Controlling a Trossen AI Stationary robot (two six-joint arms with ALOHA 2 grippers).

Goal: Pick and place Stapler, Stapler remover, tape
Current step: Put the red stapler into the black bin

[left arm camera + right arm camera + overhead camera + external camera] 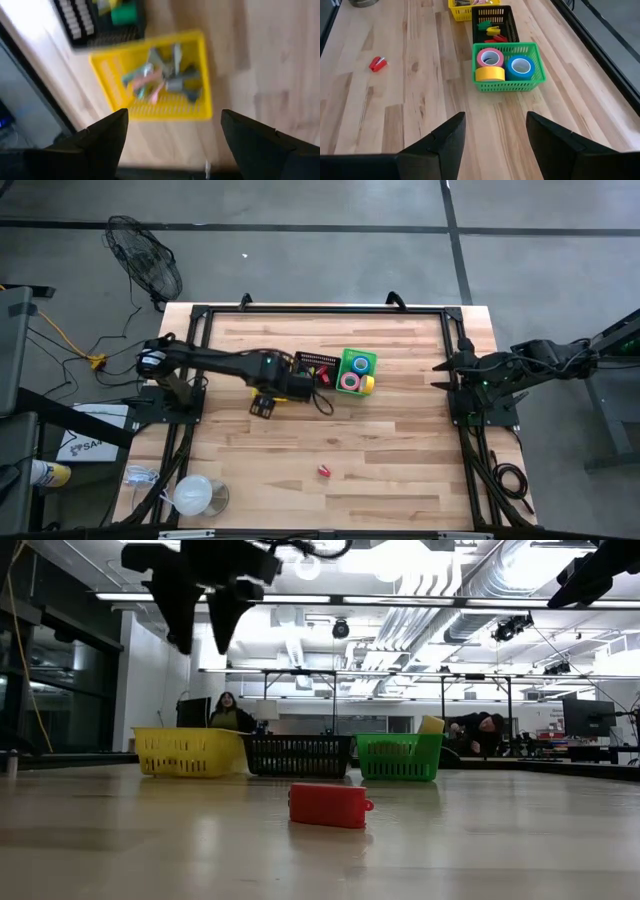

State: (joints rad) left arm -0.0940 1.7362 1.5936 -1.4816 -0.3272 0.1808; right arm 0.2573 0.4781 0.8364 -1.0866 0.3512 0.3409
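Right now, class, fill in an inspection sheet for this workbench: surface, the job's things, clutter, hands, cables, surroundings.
Surface: wooden table, pale planks, black frame round it.
Job's things: red stapler lying alone on the planks; green basket holds pink tape, blue tape and yellow tape; black basket holds small coloured items; yellow basket holds staple removers.
Clutter: white roll at a table corner.
Hands: left hand open above the yellow basket, empty; right hand open, empty, at the table's edge.
Cables: yellow cable on the floor.
Surroundings: floor fan; two people beyond the table.
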